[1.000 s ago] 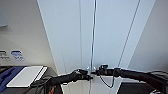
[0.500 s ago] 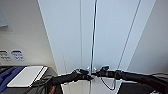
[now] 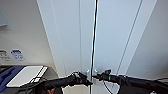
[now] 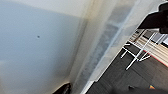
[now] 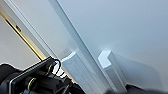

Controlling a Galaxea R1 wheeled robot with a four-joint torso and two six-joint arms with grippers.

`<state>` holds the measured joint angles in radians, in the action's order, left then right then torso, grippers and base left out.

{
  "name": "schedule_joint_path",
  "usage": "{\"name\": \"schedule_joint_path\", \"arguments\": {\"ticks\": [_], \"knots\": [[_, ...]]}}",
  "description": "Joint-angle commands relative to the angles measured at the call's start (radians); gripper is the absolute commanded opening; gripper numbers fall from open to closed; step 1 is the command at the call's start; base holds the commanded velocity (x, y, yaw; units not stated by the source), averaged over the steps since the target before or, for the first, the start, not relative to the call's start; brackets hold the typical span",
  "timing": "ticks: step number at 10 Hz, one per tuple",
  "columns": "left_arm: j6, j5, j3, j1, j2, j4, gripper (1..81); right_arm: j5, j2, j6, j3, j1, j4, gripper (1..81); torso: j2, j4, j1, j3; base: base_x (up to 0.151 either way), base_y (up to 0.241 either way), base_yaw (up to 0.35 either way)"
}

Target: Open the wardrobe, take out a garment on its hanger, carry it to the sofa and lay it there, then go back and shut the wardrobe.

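Observation:
The wardrobe (image 3: 112, 37) stands close in front of me, white, with a thin dark gap between its two doors. Two small white handles (image 3: 88, 72) sit on either side of that gap, low in the head view. My left gripper (image 3: 86, 80) reaches in at the left door's handle, and my right gripper (image 3: 97, 75) is at the right door's handle. In the right wrist view both handles show large, one (image 5: 111, 66) near the camera and the other (image 5: 75, 63) beside the dark left arm (image 5: 32, 80). The left wrist view looks along the white door (image 4: 40, 45).
A grey wall (image 3: 22, 37) with printed markings lies left of the wardrobe, above a low table with a white board (image 3: 25, 75) and a blue item. In the left wrist view, dark floor (image 4: 120, 77) and thin white chair legs (image 4: 136, 56) show past the door's edge.
Both arms sit slightly lower in the head view. The doors still stand nearly together.

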<state>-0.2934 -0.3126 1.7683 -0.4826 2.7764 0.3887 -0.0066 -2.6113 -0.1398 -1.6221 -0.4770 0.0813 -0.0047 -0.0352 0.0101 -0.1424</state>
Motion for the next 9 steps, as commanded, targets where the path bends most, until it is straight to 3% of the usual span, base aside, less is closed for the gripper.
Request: {"name": "schedule_joint_path", "arguments": {"ticks": [1,4,6,9], "knots": [[0.008,0.118,-0.451,-0.102,-0.113,0.033,81.1,-0.078,0.017,-0.02,0.206,0.018,0.017,81.1,0.0,0.0,0.0,0.0,0.0,0.0,0.0],[0.007,0.128,-0.596,-0.259,-0.326,0.13,81.1,-0.059,0.17,-0.02,0.361,-0.061,0.087,81.1,0.0,0.0,0.0,0.0,0.0,0.0,0.0],[0.008,0.197,-0.663,-0.356,-0.464,0.174,81.1,-0.059,0.298,-0.02,0.465,-0.134,0.142,81.1,0.0,0.0,0.0,0.0,0.0,0.0,0.0],[0.01,0.295,-0.777,-0.466,-0.689,0.231,81.1,0.022,0.512,-0.02,0.613,-0.245,0.207,81.1,0.0,0.0,0.0,0.001,0.0,0.0,0.0]]}}
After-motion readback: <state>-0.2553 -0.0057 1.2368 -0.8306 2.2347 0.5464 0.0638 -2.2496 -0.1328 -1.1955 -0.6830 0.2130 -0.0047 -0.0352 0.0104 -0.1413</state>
